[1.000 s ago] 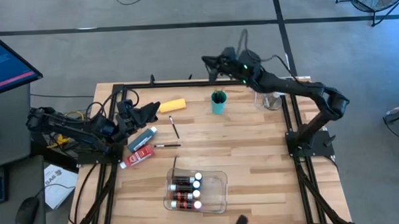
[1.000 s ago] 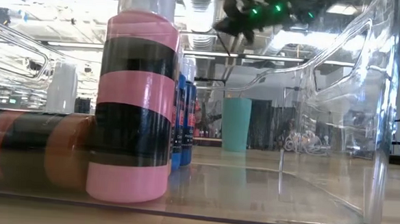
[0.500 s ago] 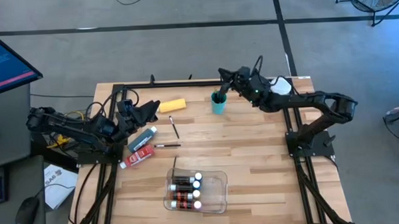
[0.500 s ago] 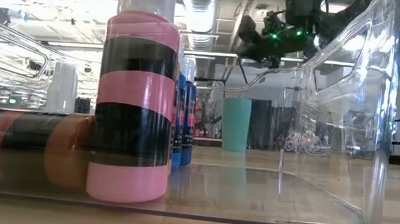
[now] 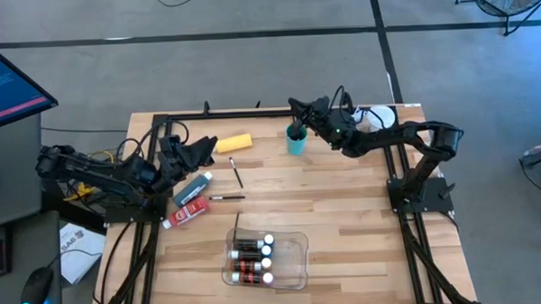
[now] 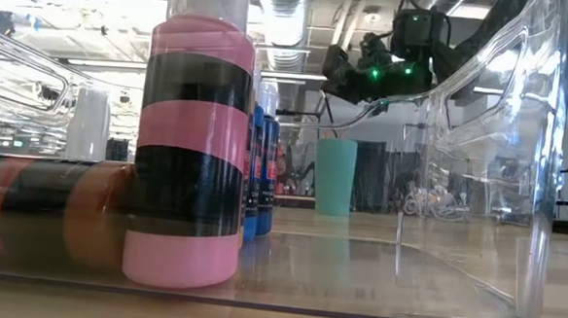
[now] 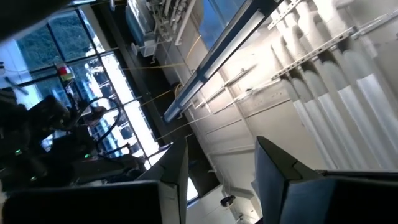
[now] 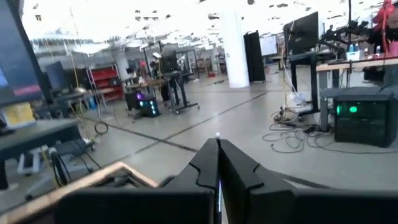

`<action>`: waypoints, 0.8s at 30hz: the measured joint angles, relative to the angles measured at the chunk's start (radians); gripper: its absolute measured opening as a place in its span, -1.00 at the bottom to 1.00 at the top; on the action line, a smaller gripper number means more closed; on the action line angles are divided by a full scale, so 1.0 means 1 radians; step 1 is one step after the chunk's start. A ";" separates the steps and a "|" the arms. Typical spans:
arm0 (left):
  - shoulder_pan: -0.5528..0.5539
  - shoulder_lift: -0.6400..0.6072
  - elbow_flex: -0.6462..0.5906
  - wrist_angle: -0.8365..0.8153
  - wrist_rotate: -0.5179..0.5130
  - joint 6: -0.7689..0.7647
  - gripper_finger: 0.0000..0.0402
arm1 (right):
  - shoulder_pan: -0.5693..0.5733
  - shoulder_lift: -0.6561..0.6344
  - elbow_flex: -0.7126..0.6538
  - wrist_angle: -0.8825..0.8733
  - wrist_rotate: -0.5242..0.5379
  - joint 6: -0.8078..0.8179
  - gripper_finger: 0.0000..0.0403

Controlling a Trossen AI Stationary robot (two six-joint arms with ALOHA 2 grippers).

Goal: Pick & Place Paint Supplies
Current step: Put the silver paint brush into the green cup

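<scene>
Paint supplies lay scattered across the wooden tabletop (image 5: 345, 222): a yellow bottle (image 5: 233, 143) near the far edge, a grey tube (image 5: 193, 188) and a red tube (image 5: 190, 210) at the left side, and two thin dark-handled brushes (image 5: 237, 174) between them and the middle. Four small dark banded bottles lay side by side in the clear tray (image 5: 297, 258), next to a row of upright bottles with white caps, at the near edge.

The right gripper (image 5: 296, 108) hung just above the teal cup (image 5: 295, 139), its fingers pressed together — the right wrist view showed them meeting edge to edge with a thin light sliver at the seam; what it was could not be told. The left gripper (image 5: 209, 146) hung above the table's left side beside the yellow bottle, its fingers (image 7: 283, 174) slightly apart and empty, pointed up at the ceiling.

Only the low view — shot through the tray wall — showed a bottle (image 6: 191, 135) banded pink and black standing upright, with blue ones (image 6: 260, 172) behind it; from overhead these were the white-capped bottles in the tray.
</scene>
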 joint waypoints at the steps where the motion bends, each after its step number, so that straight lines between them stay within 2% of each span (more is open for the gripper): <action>1: 0.000 0.000 0.000 -0.017 0.006 -0.003 -0.54 | 0.001 0.000 0.000 0.000 0.000 -0.015 -1.00; 9: 0.000 0.007 0.000 -0.202 0.025 -0.087 -0.54 | 0.015 -0.001 0.000 -0.051 0.027 -0.132 -1.00; 24: 0.008 0.081 0.000 -0.203 0.087 -0.189 -0.54 | 0.017 -0.001 -0.122 0.031 0.064 -0.147 -1.00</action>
